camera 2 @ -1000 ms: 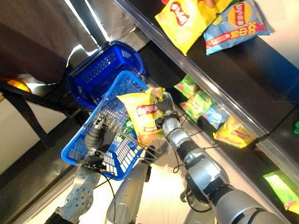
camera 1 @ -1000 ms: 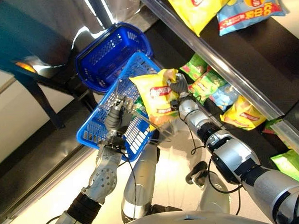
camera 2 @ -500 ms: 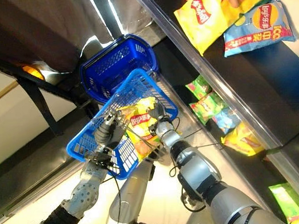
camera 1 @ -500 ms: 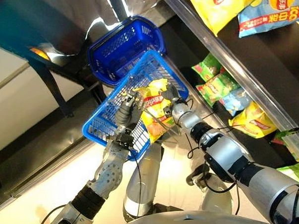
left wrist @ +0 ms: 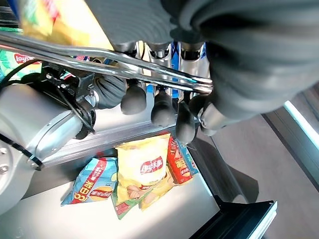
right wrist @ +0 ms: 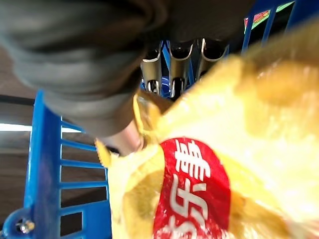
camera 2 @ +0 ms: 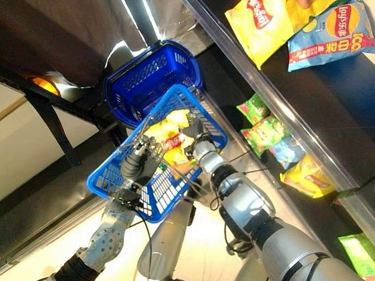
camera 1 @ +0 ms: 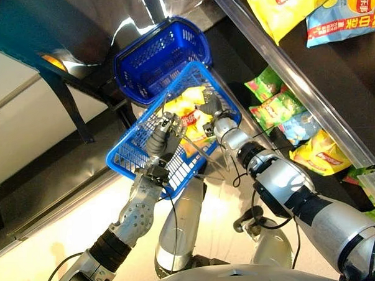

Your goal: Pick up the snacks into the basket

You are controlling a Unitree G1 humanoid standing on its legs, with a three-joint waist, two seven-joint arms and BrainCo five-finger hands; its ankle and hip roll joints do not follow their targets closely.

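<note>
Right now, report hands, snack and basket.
Left hand shut on basket handle. Right hand letting go of yellow chip bag, bag inside blue basket. Nothing blocking.

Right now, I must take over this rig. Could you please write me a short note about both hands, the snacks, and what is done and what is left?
Left hand: shut on the metal handle of the near blue basket, holding it up.
Right hand: opening on the yellow chip bag, which is lowered inside that basket.
Done: bag is in the basket, being let go.
Left: finish releasing it, then fetch more snacks; green packets and another yellow bag lie on the shelf.
A second blue basket sits behind.
</note>
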